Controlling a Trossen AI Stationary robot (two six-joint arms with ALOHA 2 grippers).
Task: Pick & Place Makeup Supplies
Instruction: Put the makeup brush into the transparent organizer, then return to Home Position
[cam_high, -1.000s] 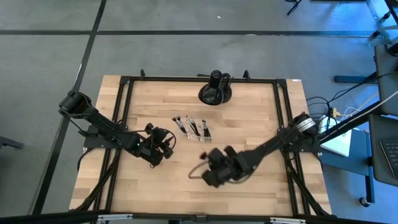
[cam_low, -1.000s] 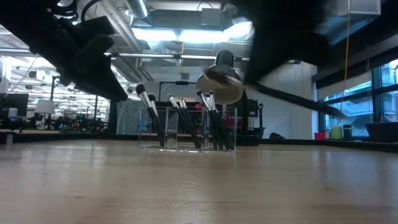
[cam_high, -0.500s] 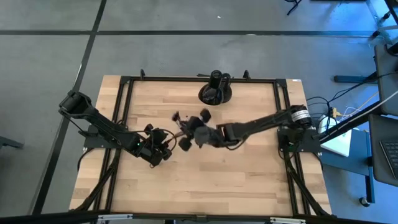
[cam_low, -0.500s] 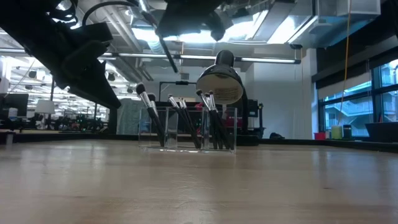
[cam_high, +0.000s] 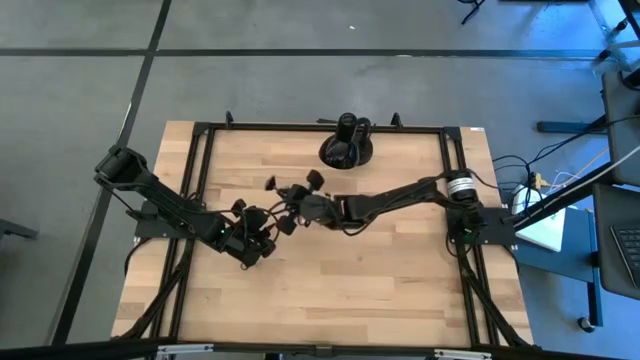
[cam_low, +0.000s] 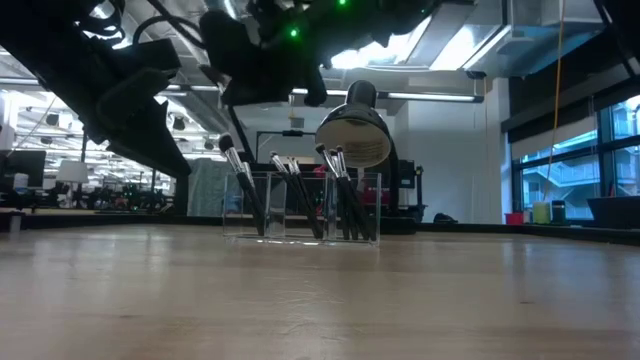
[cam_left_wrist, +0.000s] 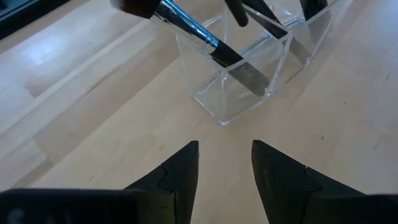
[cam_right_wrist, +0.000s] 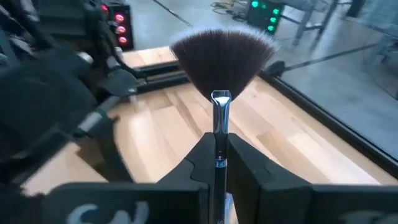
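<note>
On the wooden table (cam_high: 400, 260), the right gripper (cam_right_wrist: 219, 163), clamped on a fan brush (cam_right_wrist: 222, 59), hangs at frame centre above the clear organiser (cam_left_wrist: 249, 74), probably needing lowering into it, while the left gripper (cam_left_wrist: 225, 163) waits half-open.

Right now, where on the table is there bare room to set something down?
Bare wood runs along the wooden table's near edge, and in the right part beside the black rounded object. It is crowded mid-table: the clear plastic organiser tray, the left gripper and the right gripper holding a fan-shaped makeup brush.
</note>
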